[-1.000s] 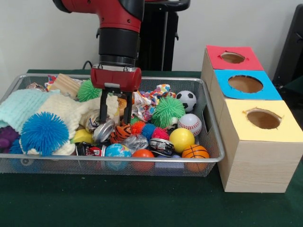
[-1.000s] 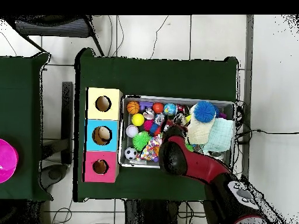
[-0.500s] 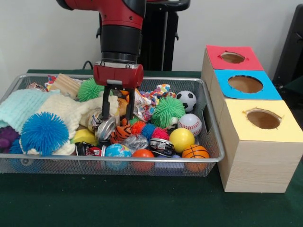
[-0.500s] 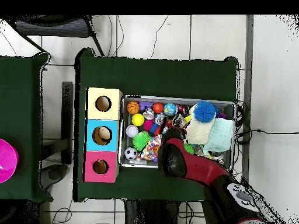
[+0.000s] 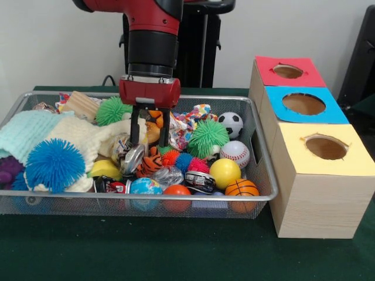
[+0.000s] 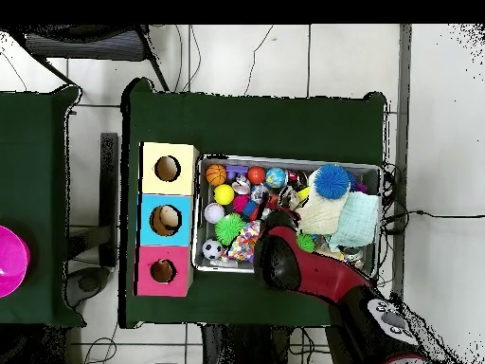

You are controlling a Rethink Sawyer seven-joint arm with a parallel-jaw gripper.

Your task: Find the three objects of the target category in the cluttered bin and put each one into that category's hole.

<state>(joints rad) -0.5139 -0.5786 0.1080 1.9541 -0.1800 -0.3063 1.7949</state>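
From the front, my gripper point(image 5: 150, 136) hangs over the middle of the bin point(image 5: 266, 187), fingers pointing down with a wide gap between them. I can't tell whether anything sits in that gap: the orange toy point(image 5: 153, 126) shows right behind it, and the crumpled foil can point(image 5: 131, 158) lies just at 7 o'clock of my fingertips, but I see no clear grip on either. So my fingers are fully open, and whether they are empty I cannot tell. At 3 o'clock of me sits the green spiky ball point(image 5: 207, 138), with the soccer ball point(image 5: 230, 124) and baseball point(image 5: 235, 152) beyond it. At 8 o'clock lie the cream knit cloth point(image 5: 76, 136) and the blue spiky ball point(image 5: 54, 164). The hole point(image 5: 288, 71) in the red-topped box point(image 5: 288, 71) is far off at 2 o'clock, outside the bin.

From overhead, my arm point(image 6: 313, 276) covers my fingers only in part, so this view says nothing of my grip. The bin's rim point(image 6: 284, 159) runs along 12 o'clock of me, and the red box's hole point(image 6: 163, 271) lies at 9 o'clock, past the bin's short wall.

To do this step well, I judge I should stay low with my fingers open, line up over one object and close on it before I lift.
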